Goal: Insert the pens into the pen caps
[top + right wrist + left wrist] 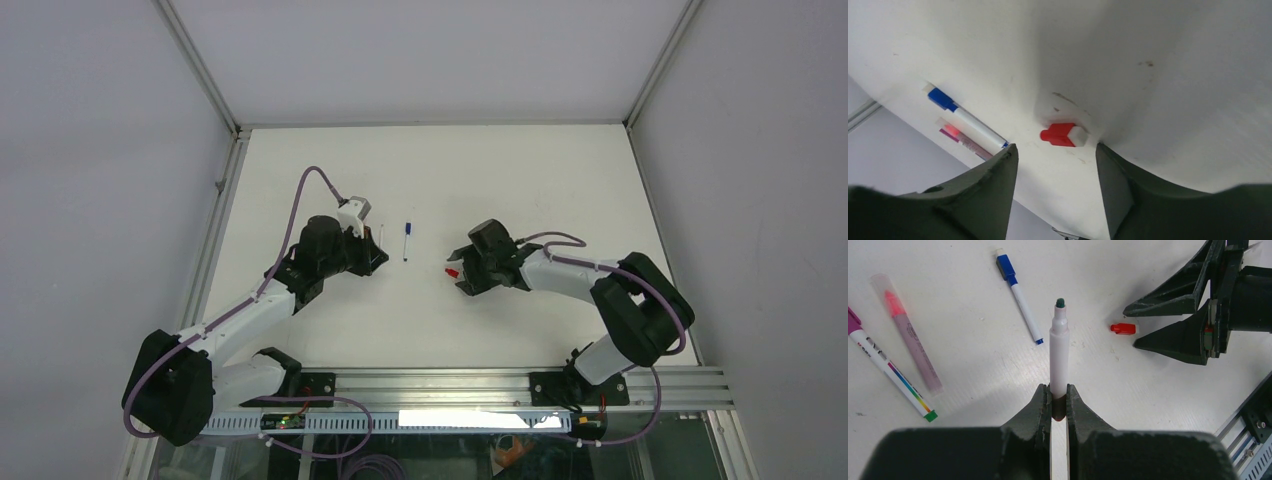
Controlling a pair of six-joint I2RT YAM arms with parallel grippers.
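Note:
My left gripper (1059, 400) is shut on the dark end of a white pen (1059, 345), whose uncapped dark tip points away toward the table middle. In the top view this gripper (375, 255) sits left of centre. A red pen cap (1123, 329) with a white end lies on the table. My right gripper (1055, 150) is open, with the red cap (1060, 135) lying just ahead of its fingertips, between their lines and not touching. In the top view the right gripper (450, 270) is at the cap (454, 273).
A white pen with a blue cap (1019, 295) lies between the arms and also shows in the top view (406, 240). A pale pink pen with a clear cap (910, 335) and a white pen with a magenta cap (890, 365) lie to its left. Walls enclose the white table (520, 180).

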